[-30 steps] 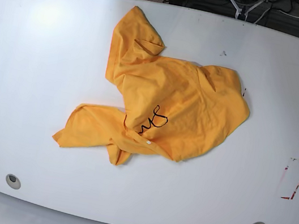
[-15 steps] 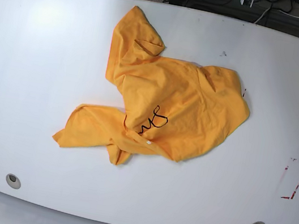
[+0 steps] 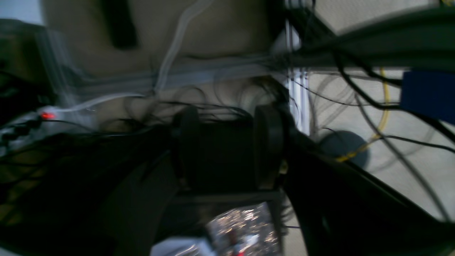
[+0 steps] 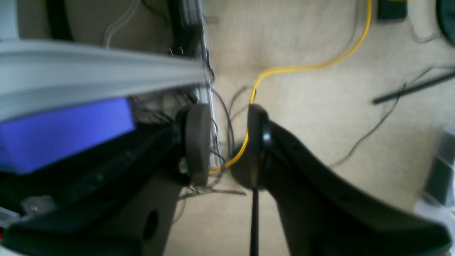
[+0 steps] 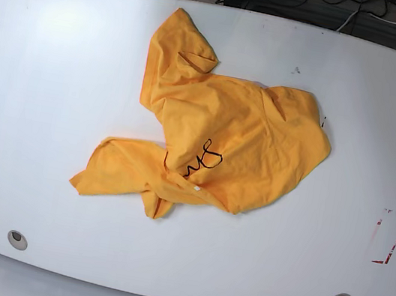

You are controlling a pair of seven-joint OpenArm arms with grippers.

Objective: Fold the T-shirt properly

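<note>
A: T-shirt [image 5: 207,138] crumpled mid-desk [image 5: 55,94]; long axis runs near-left to far-right?

B: Roughly; left gripper [image 3: 227,149] and right gripper [image 4: 224,142] both parted, empty, off the desk over floor; neither arm nearer.

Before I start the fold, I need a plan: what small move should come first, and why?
Probably bring one end effector down toward the T-shirt to spread it flat. It lies crumpled on the white table, one part bunched at the near left, and no arm shows in the base view. The right end effector stands open and empty, off the table.
</note>
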